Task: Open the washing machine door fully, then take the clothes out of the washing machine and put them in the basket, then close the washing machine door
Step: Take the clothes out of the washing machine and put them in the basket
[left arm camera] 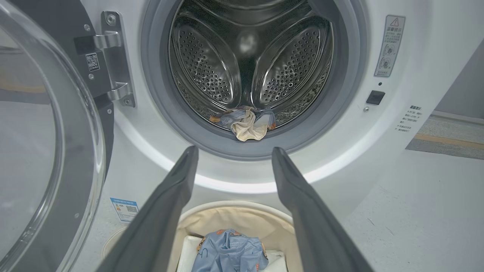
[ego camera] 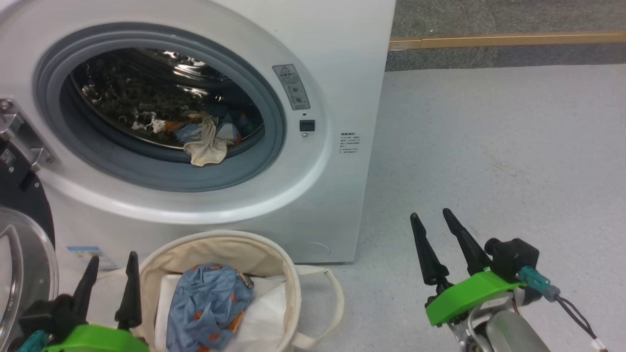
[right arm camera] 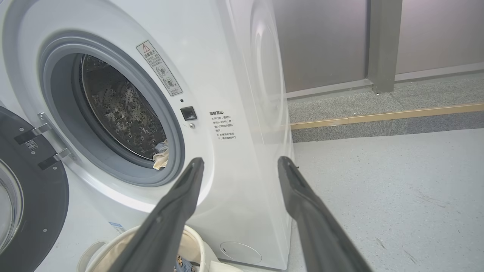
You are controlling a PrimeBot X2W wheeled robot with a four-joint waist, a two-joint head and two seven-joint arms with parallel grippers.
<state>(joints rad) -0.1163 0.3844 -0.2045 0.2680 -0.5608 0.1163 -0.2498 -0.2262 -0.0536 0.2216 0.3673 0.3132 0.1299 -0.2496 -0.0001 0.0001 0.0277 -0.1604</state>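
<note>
Door [ego camera: 22, 195] is hanging open at nine o'clock of washer [ego camera: 318, 171]; clothes [ego camera: 205, 142] are lying in drum [ego camera: 146, 88] and basket [ego camera: 220, 234]; left gripper [ego camera: 112, 256] and right gripper [ego camera: 430, 213] are standing spread, empty.

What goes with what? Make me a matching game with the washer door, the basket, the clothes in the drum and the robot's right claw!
Things
1. washing machine door
2. basket
3. clothes in the drum
4. right claw

Places and states
A. holds a blue garment, in front of the washing machine
B. open and empty, above the floor
C. swung open on the left
D. hanging out onto the grey ring

Pairs: 1-C, 2-A, 3-D, 4-B
</note>
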